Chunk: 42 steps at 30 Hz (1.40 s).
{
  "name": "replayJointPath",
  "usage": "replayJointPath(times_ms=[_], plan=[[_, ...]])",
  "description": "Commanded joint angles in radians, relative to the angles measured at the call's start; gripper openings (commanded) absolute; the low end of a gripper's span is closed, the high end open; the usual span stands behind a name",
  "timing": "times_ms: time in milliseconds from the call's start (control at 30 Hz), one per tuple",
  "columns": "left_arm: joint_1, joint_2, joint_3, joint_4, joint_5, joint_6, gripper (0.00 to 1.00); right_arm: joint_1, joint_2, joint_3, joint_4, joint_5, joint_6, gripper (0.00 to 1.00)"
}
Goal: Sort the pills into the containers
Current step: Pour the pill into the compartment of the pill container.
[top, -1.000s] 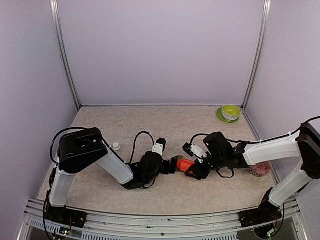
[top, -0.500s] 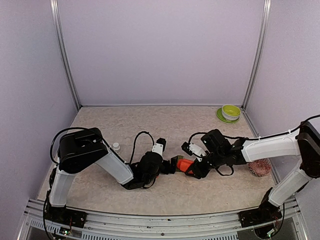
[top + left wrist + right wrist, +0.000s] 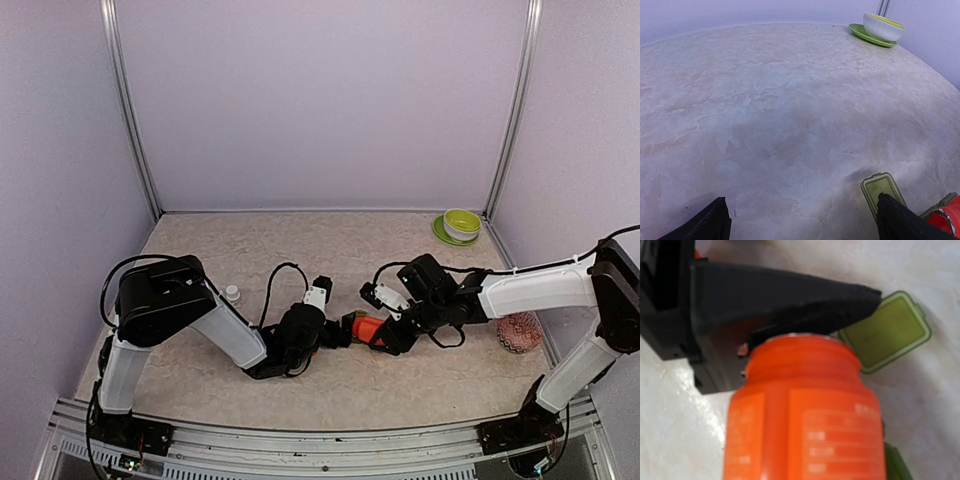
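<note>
My right gripper (image 3: 386,336) is shut on a red-orange bottle (image 3: 366,328), held tilted low over the table with its neck toward the left arm. In the right wrist view the bottle (image 3: 805,415) fills the middle and hides my own fingers. Its neck sits just under a black finger (image 3: 790,295) of the left gripper. The dark-green containers (image 3: 349,321) lie between the two grippers. One lid (image 3: 887,332) stands open, and it also shows in the left wrist view as lid (image 3: 882,189). My left gripper (image 3: 807,227) is open and holds nothing. No pills show.
A tiny clear bottle with a white cap (image 3: 232,293) stands just behind the left arm. A green bowl on a green plate (image 3: 461,224) sits in the back right corner. A reddish patterned object (image 3: 518,332) lies by the right wall. Walls close off three sides.
My right arm has shifted slightly, uncovering more of the reddish object behind it. The left arm has not moved.
</note>
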Motion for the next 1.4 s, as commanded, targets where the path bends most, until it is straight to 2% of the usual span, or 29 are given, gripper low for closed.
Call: replayJointPath(times_ms=[0, 1367], plan=[[0.011, 0.037, -0.032, -0.089, 0.025, -0.014, 0.99, -0.009, 0.007, 0.036, -0.065, 0.012, -0.009, 0.18], [0.01, 0.033, -0.036, -0.089, 0.016, -0.012, 0.99, -0.007, 0.101, 0.22, -0.3, 0.004, -0.037, 0.18]])
